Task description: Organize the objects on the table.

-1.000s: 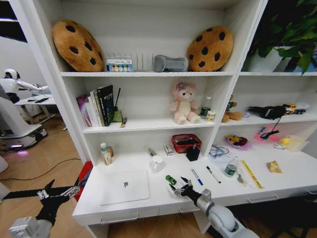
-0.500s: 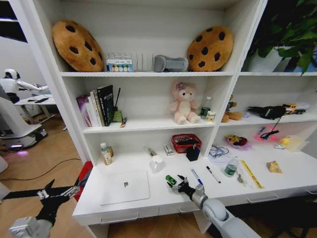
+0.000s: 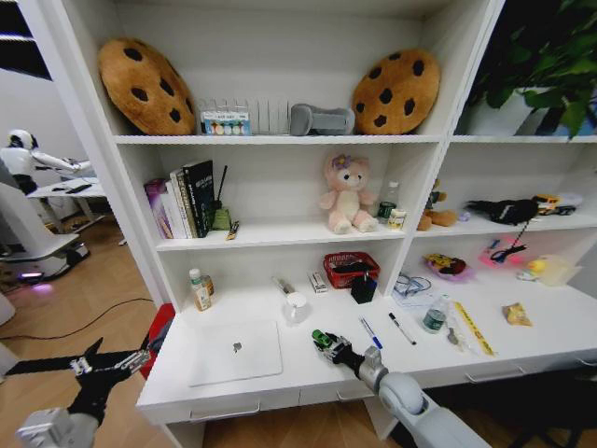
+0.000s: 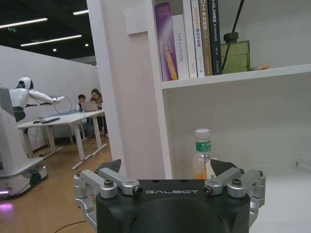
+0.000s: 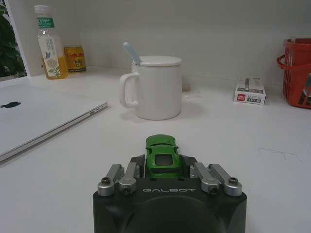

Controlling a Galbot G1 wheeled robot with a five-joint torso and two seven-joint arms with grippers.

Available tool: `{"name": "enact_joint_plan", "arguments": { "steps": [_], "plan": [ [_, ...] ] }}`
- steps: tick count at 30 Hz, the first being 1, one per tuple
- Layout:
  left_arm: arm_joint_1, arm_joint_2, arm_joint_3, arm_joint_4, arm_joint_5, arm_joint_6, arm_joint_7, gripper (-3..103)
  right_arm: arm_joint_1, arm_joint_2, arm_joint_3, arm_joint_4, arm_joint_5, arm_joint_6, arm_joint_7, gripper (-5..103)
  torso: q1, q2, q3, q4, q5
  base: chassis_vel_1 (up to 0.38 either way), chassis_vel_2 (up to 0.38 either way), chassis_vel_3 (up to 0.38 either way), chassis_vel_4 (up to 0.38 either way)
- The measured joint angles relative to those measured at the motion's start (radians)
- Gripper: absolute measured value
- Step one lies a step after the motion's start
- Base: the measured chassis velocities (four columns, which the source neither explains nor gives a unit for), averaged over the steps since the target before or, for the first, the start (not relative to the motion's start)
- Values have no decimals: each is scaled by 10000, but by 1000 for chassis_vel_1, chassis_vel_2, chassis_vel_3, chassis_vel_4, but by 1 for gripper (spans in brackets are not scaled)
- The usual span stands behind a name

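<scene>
The right gripper [image 3: 326,343] is moving left and slightly farther across the table [image 3: 308,373], from a spot just right of and nearer than the green toy car [image 3: 321,338] to the car itself. Where the car was lying clear of the gripper a second ago, it is now sitting between the gripper's fingers [image 5: 127,174], with its front end [image 5: 161,141] poking out toward the white mug [image 5: 154,87]. The right forearm [image 3: 401,397] is reaching farther left over the near table edge

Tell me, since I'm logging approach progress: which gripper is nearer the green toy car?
Right gripper, straddling the green toy car; left gripper hangs beyond the table's end.
</scene>
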Motion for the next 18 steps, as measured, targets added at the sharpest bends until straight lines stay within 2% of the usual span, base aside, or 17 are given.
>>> {"name": "enact_joint_plan", "arguments": {
  "steps": [1,3,10,18],
  "plan": [
    [0,0,0,0,0,0,0,100,-24,1,17,14,0,4,-1,37,0,0,0,2,1,0,0,0,0],
    [0,0,0,0,0,0,0,100,-31,1,30,16,1,8,-3,36,0,0,0,2,0,0,0,0,0],
    [0,0,0,0,0,0,0,100,-81,-87,221,200,208,43,-41,36,0,-1,1,1,3,0,0,0,0],
    [0,0,0,0,0,0,0,100,-644,-878,1272,1758,989,-30,-363,36,0,0,0,1,1,0,0,0,0]
  ]
}}
